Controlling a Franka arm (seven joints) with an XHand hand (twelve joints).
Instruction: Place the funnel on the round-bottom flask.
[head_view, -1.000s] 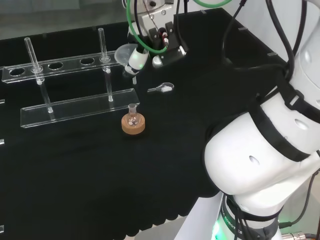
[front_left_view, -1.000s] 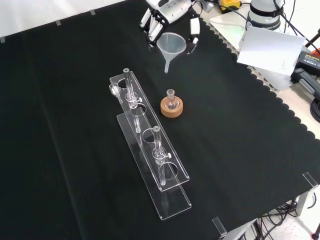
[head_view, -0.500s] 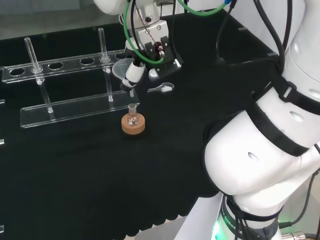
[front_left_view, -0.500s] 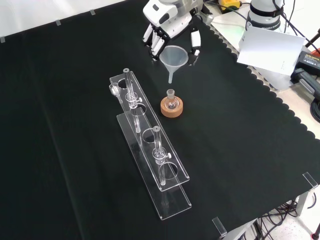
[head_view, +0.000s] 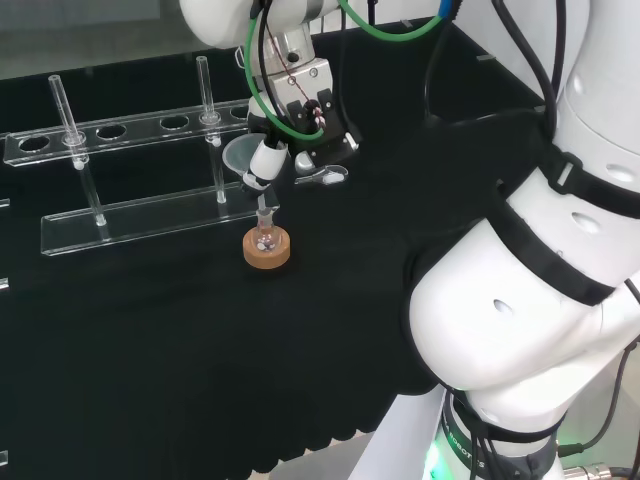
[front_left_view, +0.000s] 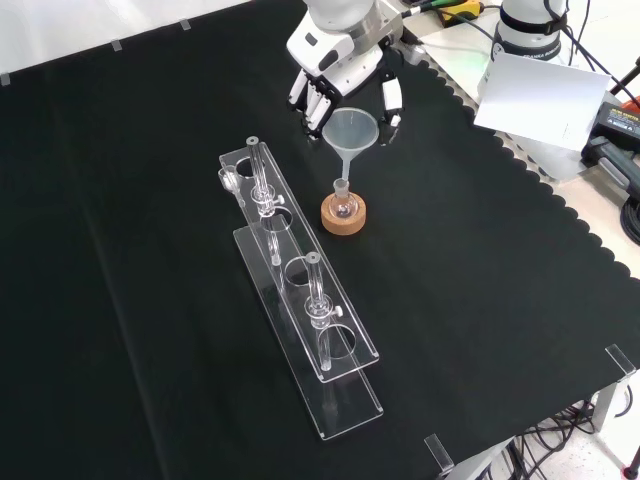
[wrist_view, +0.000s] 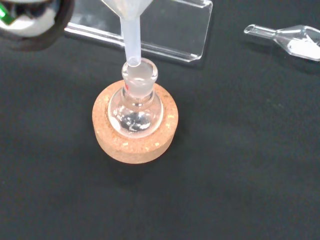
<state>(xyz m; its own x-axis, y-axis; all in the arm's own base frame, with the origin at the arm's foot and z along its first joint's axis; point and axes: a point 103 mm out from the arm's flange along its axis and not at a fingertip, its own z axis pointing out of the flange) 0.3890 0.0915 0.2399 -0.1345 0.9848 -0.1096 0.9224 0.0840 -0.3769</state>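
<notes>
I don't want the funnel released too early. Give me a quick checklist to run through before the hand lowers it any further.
1. Funnel held by the hand: ok, fingers curl around its rim.
2. Stem tip at the mouth of the round-bottom flask: ok in the wrist view, at the rim.
3. Stem inside the neck: not yet, only its tip is at the mouth.
4. Flask upright in the cork ring: ok.
5. Funnel seated on the flask: not ok, cone well above the neck.
6. Clear rack apart from the flask: ok.
</notes>
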